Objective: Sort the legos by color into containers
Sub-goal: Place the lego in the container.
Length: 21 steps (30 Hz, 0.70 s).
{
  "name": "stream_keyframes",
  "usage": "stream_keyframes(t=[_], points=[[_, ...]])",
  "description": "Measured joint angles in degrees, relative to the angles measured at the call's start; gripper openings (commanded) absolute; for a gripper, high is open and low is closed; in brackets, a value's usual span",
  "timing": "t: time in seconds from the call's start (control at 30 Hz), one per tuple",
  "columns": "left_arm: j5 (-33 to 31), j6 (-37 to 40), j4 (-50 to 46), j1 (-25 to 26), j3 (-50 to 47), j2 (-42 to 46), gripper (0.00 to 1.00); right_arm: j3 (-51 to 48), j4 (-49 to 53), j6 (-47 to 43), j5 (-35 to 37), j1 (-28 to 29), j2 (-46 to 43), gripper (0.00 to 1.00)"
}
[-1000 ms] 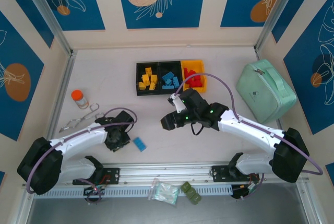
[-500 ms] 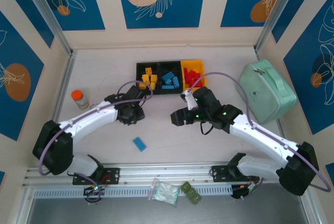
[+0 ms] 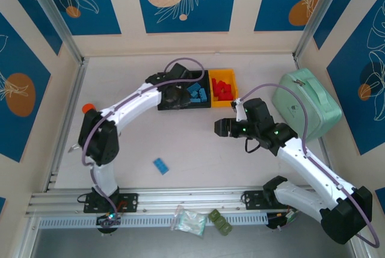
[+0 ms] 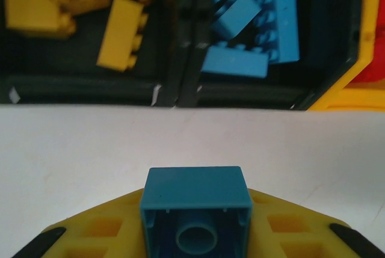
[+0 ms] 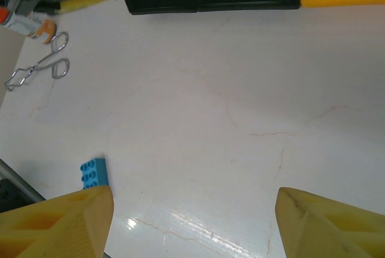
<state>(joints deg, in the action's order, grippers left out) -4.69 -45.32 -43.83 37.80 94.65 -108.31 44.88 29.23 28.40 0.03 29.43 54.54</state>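
Three joined containers stand at the back. The left black bin (image 4: 84,80) holds yellow legos (image 4: 120,32). Blue legos (image 4: 255,29) lie in the middle black bin (image 3: 198,105), and red legos (image 3: 221,89) in the yellow bin (image 3: 234,100). My left gripper (image 3: 174,97) hovers at the near edge of the black bins, shut on a blue lego (image 4: 195,201) whose hollow underside faces the camera. My right gripper (image 3: 221,127) hangs open over bare table, with nothing between its fingers (image 5: 57,222). Another blue lego (image 3: 160,166) lies flat on the table near the front.
A mint-green case (image 3: 307,104) stands at the right. An orange-capped jar (image 3: 89,108) and metal tongs (image 5: 39,62) sit at the left. A plastic bag (image 3: 191,221) and a green lump (image 3: 220,222) rest on the front rail.
My left arm has swung from the near left table up to the bins, carrying the blue lego. My right arm has drawn back to the right, still open.
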Motion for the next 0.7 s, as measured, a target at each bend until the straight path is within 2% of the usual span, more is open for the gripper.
stream_keyframes(t=[0.5, 0.7], points=[[0.59, 6.78, -10.38, -0.04, 37.07, -27.63, 0.39, -0.02, 1.25, 0.87, 0.04, -0.81, -0.02, 0.72], [0.61, 6.95, -12.37, -0.35, 40.39, -30.71, 0.42, -0.42, 1.44, 1.49, 0.22, -0.96, -0.79, 0.72]])
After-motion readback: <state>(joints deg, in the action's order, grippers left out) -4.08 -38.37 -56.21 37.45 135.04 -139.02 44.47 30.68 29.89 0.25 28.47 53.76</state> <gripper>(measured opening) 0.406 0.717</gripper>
